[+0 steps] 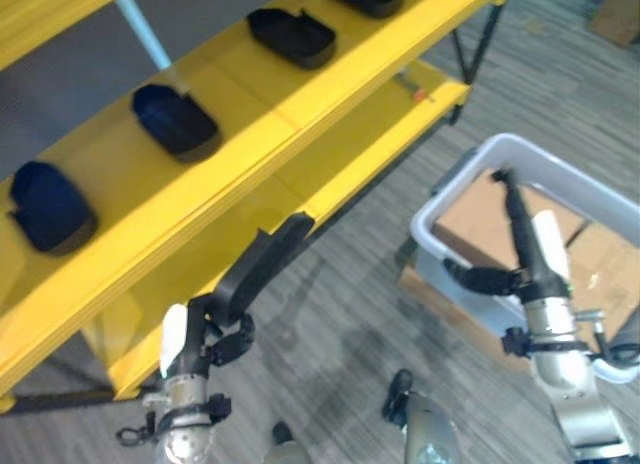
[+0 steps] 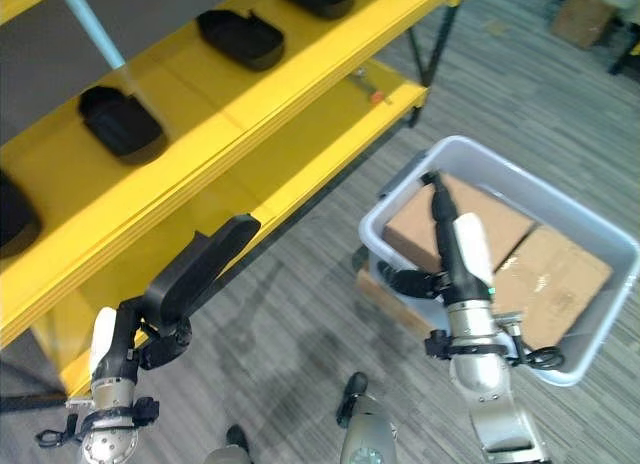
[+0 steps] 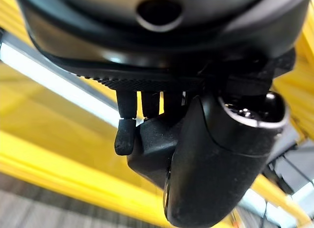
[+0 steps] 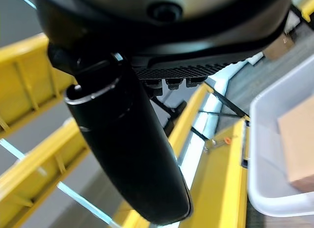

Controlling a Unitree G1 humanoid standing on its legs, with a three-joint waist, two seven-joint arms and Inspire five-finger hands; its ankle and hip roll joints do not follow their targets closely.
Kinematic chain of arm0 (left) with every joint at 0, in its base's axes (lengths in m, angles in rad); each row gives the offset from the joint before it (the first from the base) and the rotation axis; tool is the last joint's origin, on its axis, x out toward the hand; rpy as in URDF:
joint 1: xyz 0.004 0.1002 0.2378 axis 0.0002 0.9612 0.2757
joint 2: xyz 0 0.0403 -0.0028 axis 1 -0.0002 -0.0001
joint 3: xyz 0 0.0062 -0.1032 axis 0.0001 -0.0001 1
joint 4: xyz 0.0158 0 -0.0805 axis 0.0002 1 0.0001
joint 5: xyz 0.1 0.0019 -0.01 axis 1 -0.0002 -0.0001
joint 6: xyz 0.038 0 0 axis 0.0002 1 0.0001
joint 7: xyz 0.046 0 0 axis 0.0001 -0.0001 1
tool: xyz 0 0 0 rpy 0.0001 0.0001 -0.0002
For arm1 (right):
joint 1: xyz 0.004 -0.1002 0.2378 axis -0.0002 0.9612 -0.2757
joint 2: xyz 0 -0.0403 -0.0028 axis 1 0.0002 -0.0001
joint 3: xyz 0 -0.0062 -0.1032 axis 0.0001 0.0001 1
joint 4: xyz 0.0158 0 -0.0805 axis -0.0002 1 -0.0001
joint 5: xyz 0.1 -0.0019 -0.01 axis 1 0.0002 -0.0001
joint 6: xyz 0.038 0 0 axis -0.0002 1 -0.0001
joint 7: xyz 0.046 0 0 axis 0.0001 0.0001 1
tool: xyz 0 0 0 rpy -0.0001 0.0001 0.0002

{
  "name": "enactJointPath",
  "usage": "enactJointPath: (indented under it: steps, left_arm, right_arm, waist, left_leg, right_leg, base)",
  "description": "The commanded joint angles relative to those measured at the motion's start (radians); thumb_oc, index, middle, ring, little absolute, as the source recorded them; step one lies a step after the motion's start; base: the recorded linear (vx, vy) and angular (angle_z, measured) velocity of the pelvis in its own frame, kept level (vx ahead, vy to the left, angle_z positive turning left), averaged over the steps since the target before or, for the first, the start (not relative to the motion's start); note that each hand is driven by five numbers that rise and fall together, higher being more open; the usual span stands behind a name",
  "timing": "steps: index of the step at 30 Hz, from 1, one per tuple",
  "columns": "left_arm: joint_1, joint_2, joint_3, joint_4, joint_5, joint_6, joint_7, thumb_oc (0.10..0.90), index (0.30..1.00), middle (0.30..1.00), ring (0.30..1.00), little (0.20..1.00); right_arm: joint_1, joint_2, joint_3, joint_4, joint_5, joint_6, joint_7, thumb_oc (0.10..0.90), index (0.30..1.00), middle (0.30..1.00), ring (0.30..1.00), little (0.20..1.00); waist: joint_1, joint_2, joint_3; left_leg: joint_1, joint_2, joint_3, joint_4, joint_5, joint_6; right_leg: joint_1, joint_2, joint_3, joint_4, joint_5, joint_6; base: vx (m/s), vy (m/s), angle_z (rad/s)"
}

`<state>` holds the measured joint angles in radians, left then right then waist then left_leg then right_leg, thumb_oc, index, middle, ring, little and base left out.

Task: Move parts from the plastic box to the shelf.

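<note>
My left hand [image 1: 215, 334] is shut on a long black part [image 1: 265, 259], held up in front of the yellow shelf's [image 1: 260, 144] edge. In the left wrist view its fingers [image 3: 125, 137] curl against the dark part. Several more black parts lie in a row on the upper shelf board, among them one [image 1: 290, 36], another [image 1: 175, 121] and a third [image 1: 50, 209]. My right hand [image 1: 522, 249] is open, its fingers straight, over the near corner of the pale plastic box [image 2: 400, 199]. That box holds brown cardboard pieces [image 2: 555, 274].
The lower yellow shelf board [image 1: 380, 134] carries a small orange item [image 1: 420, 96]. The plastic box rests on flat cardboard [image 1: 440, 294] on the grey carpet. A cardboard carton [image 1: 615, 14] stands far right. Open floor lies between shelf and box.
</note>
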<state>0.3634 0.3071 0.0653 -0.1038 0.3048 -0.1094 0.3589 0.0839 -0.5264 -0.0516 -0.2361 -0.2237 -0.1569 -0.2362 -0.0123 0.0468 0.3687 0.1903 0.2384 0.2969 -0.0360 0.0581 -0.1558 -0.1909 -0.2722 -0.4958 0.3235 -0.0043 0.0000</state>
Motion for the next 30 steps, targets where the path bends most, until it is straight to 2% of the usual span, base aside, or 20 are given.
enactJointPath:
  steps: [1, 6, 7, 8, 12, 15, 17, 19, 20, 21, 22, 23, 25, 28, 29, 30]
  left_arm:
    - [0.008, 0.068, 0.144, -0.186, 0.003, -0.085, 0.072, 0.4, 0.3, 0.3, 0.3, 0.3]
    - [0.021, 0.073, 0.173, -0.184, 0.034, -0.075, 0.09, 0.4, 0.3, 0.3, 0.3, 0.3]
    - [0.032, 0.07, 0.185, -0.187, 0.05, -0.071, 0.103, 0.4, 0.3, 0.3, 0.3, 0.3]
    - [0.034, 0.071, 0.186, -0.188, 0.05, -0.071, 0.103, 0.4, 0.3, 0.3, 0.3, 0.3]
    - [0.034, 0.073, 0.197, -0.194, 0.069, -0.068, 0.114, 0.4, 0.3, 0.3, 0.3, 0.3]
    - [0.024, 0.088, 0.196, -0.195, 0.082, -0.068, 0.126, 0.4, 0.3, 0.3, 0.3, 0.3]
    - [0.016, 0.093, 0.192, -0.194, 0.084, -0.065, 0.129, 0.4, 0.3, 0.3, 0.3, 0.3]
    - [-0.01, 0.101, 0.162, -0.183, 0.071, -0.069, 0.126, 0.4, 0.3, 0.3, 0.3, 0.3]
    - [-0.03, 0.108, 0.149, -0.172, 0.069, -0.069, 0.122, 0.4, 0.3, 0.3, 0.3, 0.3]
    - [-0.033, 0.108, 0.147, -0.169, 0.069, -0.07, 0.123, 0.4, 0.3, 0.3, 0.3, 0.3]
    - [-0.032, 0.11, 0.135, -0.161, 0.063, -0.073, 0.108, 0.4, 0.3, 0.3, 0.3, 0.3]
    - [-0.032, 0.106, 0.13, -0.158, 0.062, -0.072, 0.099, 0.4, 0.3, 0.3, 0.3, 0.3]
    - [-0.038, 0.103, 0.127, -0.158, 0.057, -0.071, 0.089, 0.4, 0.3, 0.3, 0.3, 0.3]
    - [-0.066, 0.099, 0.112, -0.14, 0.052, -0.062, 0.09, 0.4, 0.3, 0.3, 0.3, 0.3]
    - [-0.073, 0.098, 0.106, -0.132, 0.055, -0.061, 0.088, 0.4, 0.3, 0.3, 0.3, 0.3]
    - [-0.074, 0.098, 0.106, -0.131, 0.055, -0.061, 0.089, 0.4, 0.3, 0.3, 0.3, 0.3]
  right_arm:
    - [-0.009, -0.03, 0.016, -0.095, 0.013, -0.081, -0.035, 0.9, 1.0, 1.0, 1.0, 1.0]
    - [-0.026, -0.011, 0.046, -0.084, -0.011, -0.071, -0.009, 0.9, 1.0, 1.0, 1.0, 1.0]
    - [-0.035, 0.001, 0.06, -0.079, -0.022, -0.069, -0.004, 0.9, 1.0, 1.0, 1.0, 1.0]
    - [-0.036, 0.003, 0.061, -0.078, -0.023, -0.069, -0.004, 0.9, 1.0, 1.0, 1.0, 1.0]
    - [-0.055, 0.02, 0.079, -0.064, -0.039, -0.063, -0.01, 0.9, 1.0, 1.0, 1.0, 1.0]
    - [-0.058, 0.027, 0.086, -0.052, -0.054, -0.061, -0.014, 0.9, 1.0, 1.0, 1.0, 1.0]
    - [-0.044, 0.035, 0.084, -0.048, -0.053, -0.062, -0.011, 0.9, 1.0, 1.0, 1.0, 1.0]
    - [-0.031, 0.034, 0.081, -0.042, -0.058, -0.06, -0.009, 0.9, 1.0, 1.0, 1.0, 1.0]
    - [-0.019, 0.034, 0.069, -0.043, -0.052, -0.064, -0.009, 0.9, 1.0, 1.0, 1.0, 1.0]
    - [-0.019, 0.033, 0.067, -0.044, -0.051, -0.064, -0.008, 0.9, 1.0, 1.0, 1.0, 1.0]
    - [0.013, 0.034, 0.056, -0.049, -0.034, -0.07, 0.003, 0.9, 1.0, 1.0, 1.0, 1.0]
    - [0.027, 0.035, 0.049, -0.05, -0.028, -0.076, 0.006, 0.9, 1.0, 1.0, 1.0, 1.0]
    - [0.04, 0.039, 0.039, -0.047, -0.016, -0.085, 0.01, 0.9, 1.0, 1.0, 1.0, 1.0]
    - [0.046, 0.035, 0.034, -0.044, -0.004, -0.099, 0.012, 0.9, 1.0, 1.0, 1.0, 1.0]
    - [0.044, 0.031, 0.037, -0.047, -0.002, -0.102, 0.014, 0.9, 1.0, 1.0, 1.0, 1.0]
    - [0.043, 0.031, 0.037, -0.047, -0.002, -0.102, 0.015, 0.9, 1.0, 1.0, 1.0, 1.0]
  waist:
    - [0.013, -0.025, -0.119]
    - [0.054, -0.063, -0.123]
    - [0.071, -0.082, -0.128]
    - [0.069, -0.085, -0.129]
    - [0.105, -0.105, -0.137]
    - [0.109, -0.107, -0.134]
    - [0.1, -0.1, -0.131]
    - [0.059, -0.096, -0.118]
    - [0.025, -0.088, -0.113]
    - [0.03, -0.085, -0.114]
    - [0.001, -0.077, -0.1]
    - [-0.012, -0.08, -0.095]
    - [-0.038, -0.082, -0.078]
    - [-0.085, -0.107, -0.053]
    - [-0.094, -0.114, -0.046]
    - [-0.094, -0.112, -0.046]
  left_leg:
    - [-0.121, -0.01, -0.082, 0.073, -0.08, 0.014]
    - [-0.125, -0.095, -0.115, 0.046, -0.11, 0.051]
    - [-0.133, -0.135, -0.13, 0.038, -0.123, 0.073]
    - [-0.134, -0.139, -0.132, 0.039, -0.124, 0.076]
    - [-0.167, -0.187, -0.165, 0.068, -0.147, 0.098]
    - [-0.182, -0.215, -0.184, 0.096, -0.164, 0.121]
    - [-0.17, -0.245, -0.201, 0.087, -0.168, 0.142]
    - [-0.165, -0.278, -0.234, 0.077, -0.144, 0.165]
    - [-0.159, -0.289, -0.265, 0.081, -0.137, 0.173]
    - [-0.164, -0.285, -0.26, 0.082, -0.134, 0.171]
    - [-0.149, -0.29, -0.289, 0.089, -0.14, 0.181]
    - [-0.142, -0.293, -0.299, 0.092, -0.143, 0.186]
    - [-0.132, -0.298, -0.325, 0.099, -0.152, 0.191]
    - [-0.113, -0.329, -0.374, 0.109, -0.162, 0.196]
    - [-0.101, -0.342, -0.39, 0.109, -0.171, 0.197]
    - [-0.101, -0.34, -0.391, 0.109, -0.172, 0.198]
  right_leg:
    - [0.165, -0.176, -0.083, -0.142, 0.091, 0.206]
    - [0.203, -0.235, -0.123, -0.179, 0.152, 0.246]
    - [0.213, -0.259, -0.132, -0.195, 0.18, 0.255]
    - [0.215, -0.263, -0.134, -0.197, 0.183, 0.256]
    - [0.227, -0.292, -0.13, -0.216, 0.228, 0.262]
    - [0.219, -0.314, -0.097, -0.181, 0.232, 0.262]
    - [0.2, -0.327, -0.033, -0.1, 0.227, 0.26]
    - [0.145, -0.269, 0.132, -0.069, 0.228, 0.23]
    - [0.117, -0.183, 0.248, -0.053, 0.187, 0.204]
    - [0.104, -0.18, 0.255, -0.044, 0.186, 0.198]
    - [0.068, -0.063, 0.3, -0.008, 0.076, 0.16]
    - [0.043, -0.013, 0.299, -0.001, 0.047, 0.141]
    - [-0.037, 0.054, 0.316, -0.002, 0.046, 0.132]
    - [-0.15, 0.153, 0.398, -0.078, 0.112, 0.142]
    - [-0.172, 0.18, 0.408, -0.108, 0.135, 0.149]
    - [-0.169, 0.181, 0.407, -0.113, 0.138, 0.15]
  base:
    - [0.03, 0.17, 0.26]
    - [0.01, 0.205, -0.09]
    - [0.0, 0.213, 0.29]
    - [0.01, 0.204, 0.17]
    - [0.02, 0.137, 0.19]
    - [0.07, 0.229, 0.29]
    - [0.08, 0.268, 0.43]
    - [0.06, 0.241, 1.0]
    - [0.06, 0.141, 1.28]
    - [0.11, 0.195, 0.95]
    - [0.1, 0.123, 0.5]
    - [0.12, 0.132, 0.19]
    - [0.09, 0.012, 0.11]
    - [0.17, 0.027, 0.38]
    - [0.14, 0.029, 0.32]
    - [0.12, 0.019, 0.42]
